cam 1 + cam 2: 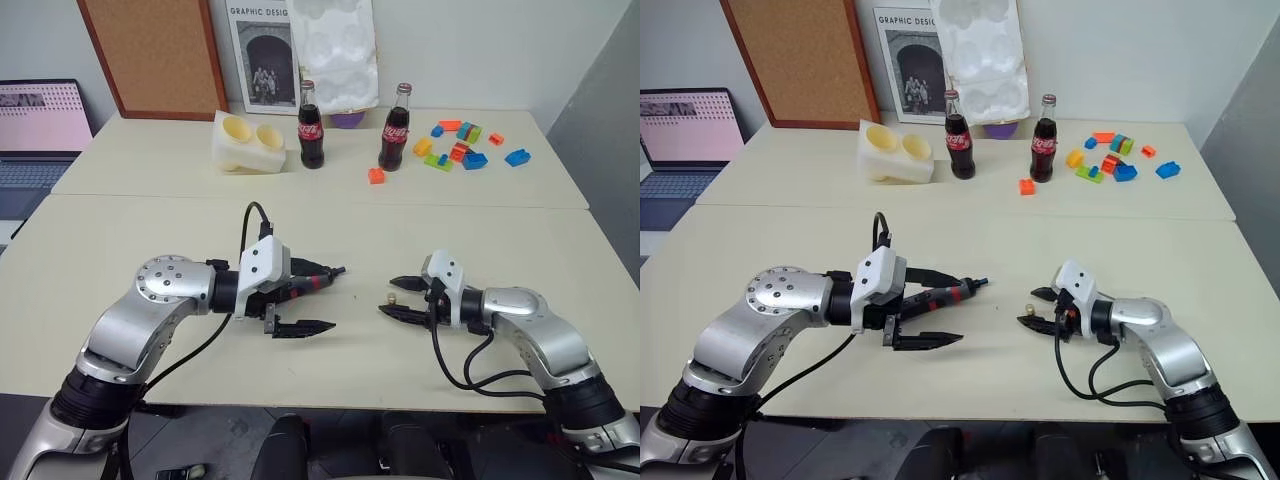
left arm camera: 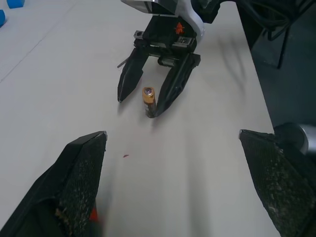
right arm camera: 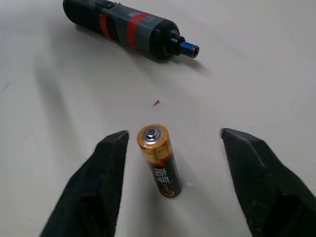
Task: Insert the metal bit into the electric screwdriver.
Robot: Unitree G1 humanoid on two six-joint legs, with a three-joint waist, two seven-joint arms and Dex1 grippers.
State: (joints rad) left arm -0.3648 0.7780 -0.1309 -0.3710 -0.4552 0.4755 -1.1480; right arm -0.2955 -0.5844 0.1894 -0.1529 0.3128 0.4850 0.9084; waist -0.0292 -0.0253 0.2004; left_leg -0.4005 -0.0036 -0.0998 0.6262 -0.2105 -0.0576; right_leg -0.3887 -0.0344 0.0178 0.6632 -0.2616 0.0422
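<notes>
The electric screwdriver [image 3: 123, 27], black with red bands and a bluish tip, lies on the table. From the head its body [image 1: 315, 283] shows between the fingers of my left gripper [image 1: 328, 297], which is wide open and grips nothing. My right gripper [image 3: 174, 132] is open on either side of a short brass-coloured battery [image 3: 160, 160] that stands upright on the table. There is a gap between the battery and each finger. The battery stands a short way from the screwdriver's tip. The metal bit is in view.
Two cola bottles [image 1: 312, 128] [image 1: 394, 130] stand at the far side, with coloured blocks [image 1: 462, 146] to their right and a white foam tray [image 1: 247, 143] to their left. A laptop [image 1: 40, 125] sits at the far left. A seam [image 1: 320, 200] joins the two tables.
</notes>
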